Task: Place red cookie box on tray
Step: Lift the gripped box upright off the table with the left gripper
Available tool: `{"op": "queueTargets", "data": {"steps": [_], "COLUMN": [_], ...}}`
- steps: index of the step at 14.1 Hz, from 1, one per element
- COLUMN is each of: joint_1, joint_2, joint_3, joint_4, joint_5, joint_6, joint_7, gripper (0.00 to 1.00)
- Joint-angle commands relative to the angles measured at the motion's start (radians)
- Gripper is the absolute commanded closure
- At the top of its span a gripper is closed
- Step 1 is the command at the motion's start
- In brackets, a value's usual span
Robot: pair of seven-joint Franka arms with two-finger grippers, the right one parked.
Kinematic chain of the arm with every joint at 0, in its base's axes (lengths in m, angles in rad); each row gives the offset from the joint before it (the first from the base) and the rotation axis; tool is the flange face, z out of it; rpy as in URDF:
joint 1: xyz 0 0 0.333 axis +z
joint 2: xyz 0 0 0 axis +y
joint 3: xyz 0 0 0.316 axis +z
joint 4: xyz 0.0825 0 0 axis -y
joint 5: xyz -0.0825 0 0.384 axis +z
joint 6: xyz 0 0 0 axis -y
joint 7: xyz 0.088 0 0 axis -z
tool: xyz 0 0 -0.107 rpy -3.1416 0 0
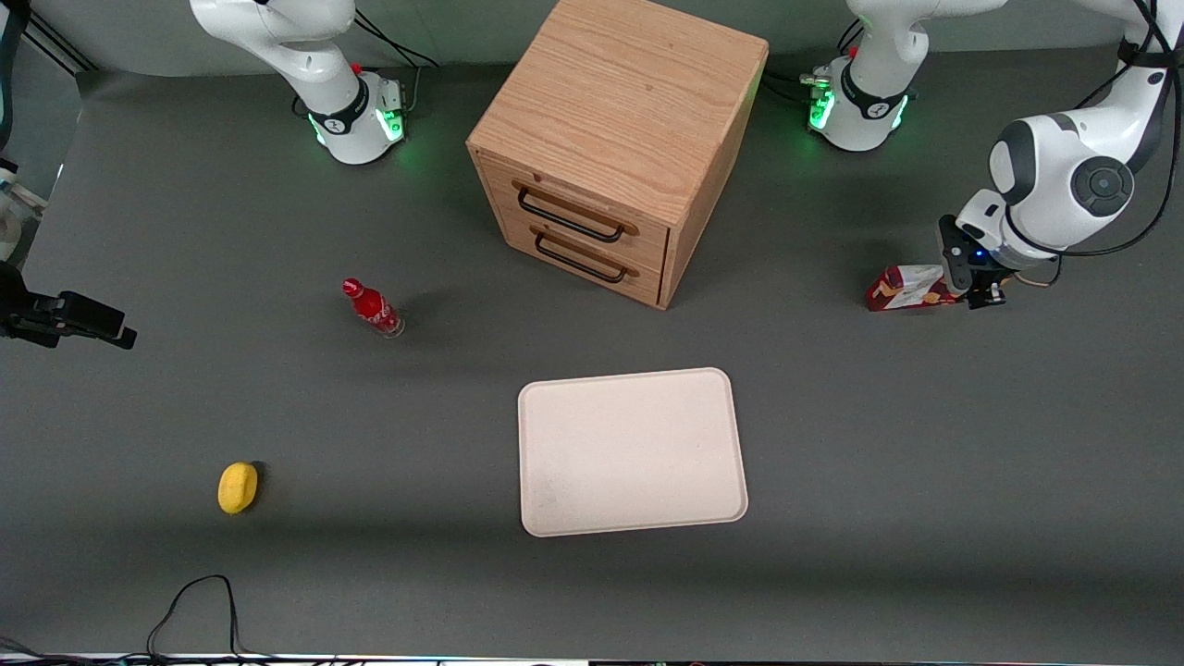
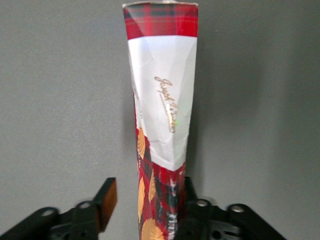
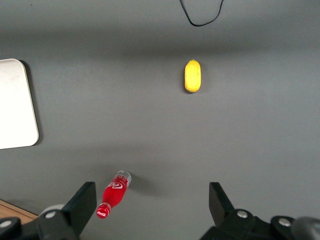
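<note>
straddling the red cookie box [image 2: 162, 125] on the tabletop [image 1: 832, 444] at the working arm's end, gripper [image 2: 145, 205] jaws parted, one touching; closing squarely, then carrying to the tray [image 1: 632, 451] nearer the camera.

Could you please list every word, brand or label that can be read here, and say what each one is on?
Red cookie box, white panel: a gold script signature, too cursive to read for certain.
Same box, near the gripper: small white print, too blurred to read.
Soda bottle: white script logo, too small to read.
Tray, drawer cabinet, yellow object: no text.
</note>
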Motion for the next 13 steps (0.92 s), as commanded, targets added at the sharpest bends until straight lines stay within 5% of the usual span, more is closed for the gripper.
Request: {"op": "queueTargets", "data": {"steps": [1, 8, 13], "joint_1": [0.004, -0.003, -0.01], "joint_2": [0.001, -0.034, -0.091], "joint_3": [-0.002, -0.007, -0.032], "joint_4": [-0.017, 0.007, 0.31], "joint_5": [-0.006, -0.012, -0.015], "joint_6": [0.042, -0.019, -0.472], "joint_7": [0.009, -0.012, -0.092], "gripper": [1.0, 1.0, 1.0]}}
